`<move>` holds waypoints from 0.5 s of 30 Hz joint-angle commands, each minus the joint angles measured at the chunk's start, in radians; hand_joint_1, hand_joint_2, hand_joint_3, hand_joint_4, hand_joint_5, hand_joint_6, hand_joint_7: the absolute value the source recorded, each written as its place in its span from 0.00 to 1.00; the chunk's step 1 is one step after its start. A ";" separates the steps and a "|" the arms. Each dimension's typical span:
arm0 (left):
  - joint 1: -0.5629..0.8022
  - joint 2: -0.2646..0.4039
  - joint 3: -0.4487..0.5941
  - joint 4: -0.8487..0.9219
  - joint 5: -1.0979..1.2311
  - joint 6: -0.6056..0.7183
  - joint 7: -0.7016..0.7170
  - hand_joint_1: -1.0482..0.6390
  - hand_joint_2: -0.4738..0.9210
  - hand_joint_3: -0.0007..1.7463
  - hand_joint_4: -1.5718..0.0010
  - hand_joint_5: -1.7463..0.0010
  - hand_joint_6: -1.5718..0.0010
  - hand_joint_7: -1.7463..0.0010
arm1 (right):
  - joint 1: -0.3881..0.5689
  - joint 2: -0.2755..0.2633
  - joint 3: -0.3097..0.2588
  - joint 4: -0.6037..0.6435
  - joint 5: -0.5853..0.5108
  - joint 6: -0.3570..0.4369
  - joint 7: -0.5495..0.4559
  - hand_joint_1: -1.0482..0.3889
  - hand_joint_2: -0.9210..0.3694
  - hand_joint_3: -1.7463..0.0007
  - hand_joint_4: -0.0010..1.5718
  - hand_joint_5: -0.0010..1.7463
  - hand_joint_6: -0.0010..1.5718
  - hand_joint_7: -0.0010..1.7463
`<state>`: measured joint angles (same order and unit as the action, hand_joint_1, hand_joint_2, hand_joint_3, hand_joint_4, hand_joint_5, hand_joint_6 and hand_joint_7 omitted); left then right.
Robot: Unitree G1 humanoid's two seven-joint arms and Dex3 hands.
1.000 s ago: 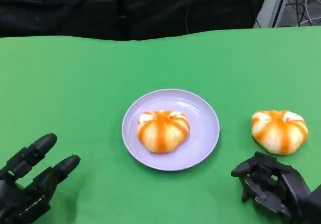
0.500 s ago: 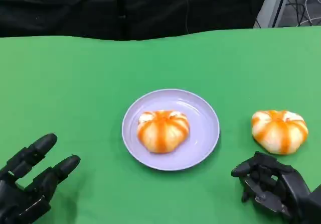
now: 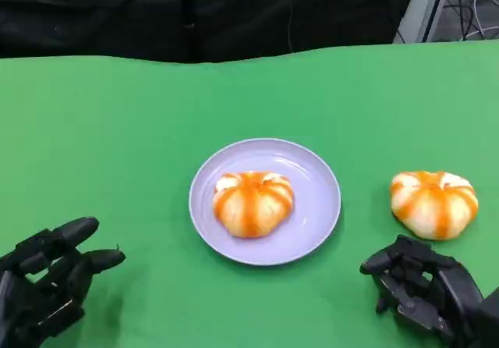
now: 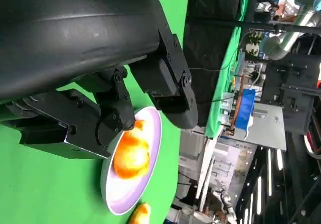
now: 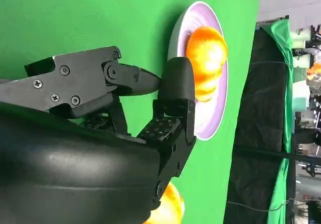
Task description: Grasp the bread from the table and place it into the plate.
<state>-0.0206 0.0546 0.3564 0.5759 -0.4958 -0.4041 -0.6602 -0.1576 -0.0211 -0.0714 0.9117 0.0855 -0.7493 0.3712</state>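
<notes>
Left black robot hand (image 3: 47, 282) has curled its empty fingers inward while the right hand (image 3: 425, 289), half-curled and holding nothing, waits just below the orange-striped round bread bun (image 3: 433, 203) on green table (image 3: 117, 129), right of the lilac plate (image 3: 316, 207)

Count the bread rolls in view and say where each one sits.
2. One bread roll lies on the purple plate at the table's middle. The other bread roll lies on the green table, apart from the plate and just beyond the right hand.
</notes>
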 commanded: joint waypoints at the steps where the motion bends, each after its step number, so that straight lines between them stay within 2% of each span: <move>1: -0.003 0.010 0.009 0.010 0.007 -0.015 0.015 0.70 0.88 0.51 0.47 0.44 0.29 0.96 | 0.003 -0.020 -0.009 0.007 0.009 0.016 0.000 0.54 0.00 0.74 0.41 1.00 0.47 0.63; 8: -0.011 0.011 0.010 0.027 0.024 -0.040 0.031 0.70 0.88 0.51 0.47 0.43 0.28 0.96 | 0.004 -0.021 -0.009 0.006 0.009 0.015 0.001 0.54 0.00 0.74 0.41 1.00 0.47 0.63; 9: -0.017 0.012 0.011 0.041 0.037 -0.059 0.042 0.69 0.87 0.53 0.46 0.24 0.31 0.69 | 0.004 -0.022 -0.009 0.005 0.008 0.014 0.002 0.54 0.00 0.74 0.41 1.00 0.47 0.63; 10: -0.022 0.013 0.012 0.053 0.046 -0.075 0.050 0.68 0.86 0.55 0.46 0.10 0.41 0.38 | 0.005 -0.023 -0.009 0.004 0.008 0.014 0.003 0.54 0.00 0.74 0.41 1.00 0.47 0.63; 11: -0.025 0.013 0.012 0.062 0.051 -0.086 0.054 0.68 0.85 0.56 0.47 0.05 0.45 0.27 | 0.005 -0.024 -0.008 0.004 0.008 0.014 0.003 0.54 0.00 0.74 0.41 1.00 0.47 0.63; 12: -0.027 0.014 0.011 0.066 0.052 -0.091 0.055 0.68 0.85 0.56 0.47 0.03 0.47 0.21 | 0.005 -0.024 -0.009 0.004 0.008 0.014 0.003 0.54 0.00 0.74 0.41 1.00 0.47 0.63; 15: -0.031 0.014 0.011 0.077 0.053 -0.101 0.056 0.67 0.85 0.56 0.47 0.00 0.49 0.16 | 0.005 -0.024 -0.009 0.004 0.009 0.014 0.004 0.54 0.00 0.73 0.41 1.00 0.47 0.63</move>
<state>-0.0452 0.0546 0.3569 0.6393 -0.4453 -0.4843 -0.6132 -0.1575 -0.0234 -0.0714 0.9116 0.0882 -0.7479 0.3755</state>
